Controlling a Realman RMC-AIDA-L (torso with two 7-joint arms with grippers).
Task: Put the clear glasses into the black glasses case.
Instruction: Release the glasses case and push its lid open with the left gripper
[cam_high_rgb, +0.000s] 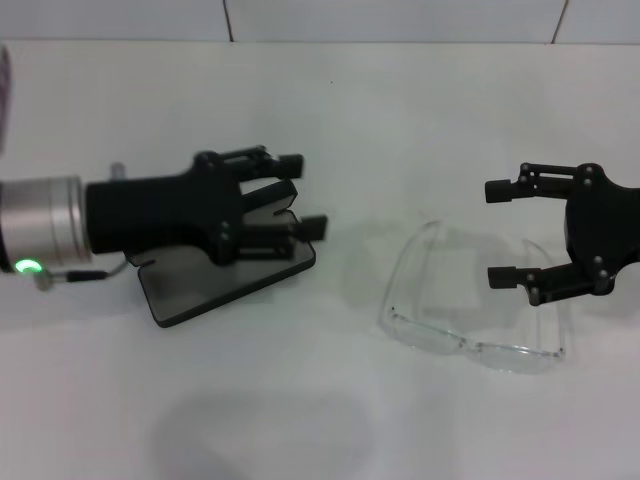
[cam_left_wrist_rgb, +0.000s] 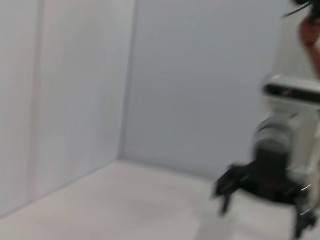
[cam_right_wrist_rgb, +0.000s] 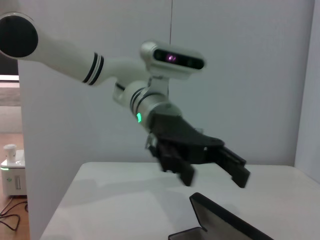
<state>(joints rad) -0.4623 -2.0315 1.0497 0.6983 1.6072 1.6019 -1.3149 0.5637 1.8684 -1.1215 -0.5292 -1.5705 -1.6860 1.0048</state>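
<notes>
While the transparent, colourless plastic wraparound glasses (cam_high_rgb: 470, 300) lie nearest me on the white table (cam_high_rgb: 400, 110), my right gripper (cam_high_rgb: 500, 234) hangs spread wide just beside their far arm. Further left, my left gripper (cam_high_rgb: 304, 195) hovers, fingers parted, over the open oblong black case (cam_high_rgb: 225, 280).

Head camera overhead (looking down); wrist cameras low, facing each other

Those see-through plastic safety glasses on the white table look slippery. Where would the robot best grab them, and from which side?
Probably by the curved side arm nearest the right gripper, coming in from the robot's right. The clear plastic wraparound glasses lie with arms spread open and the one-piece lens toward the robot, so that arm stands as a thin upright wall that open fingers could straddle. The lens front is broad and curved, a poorer hold.
</notes>
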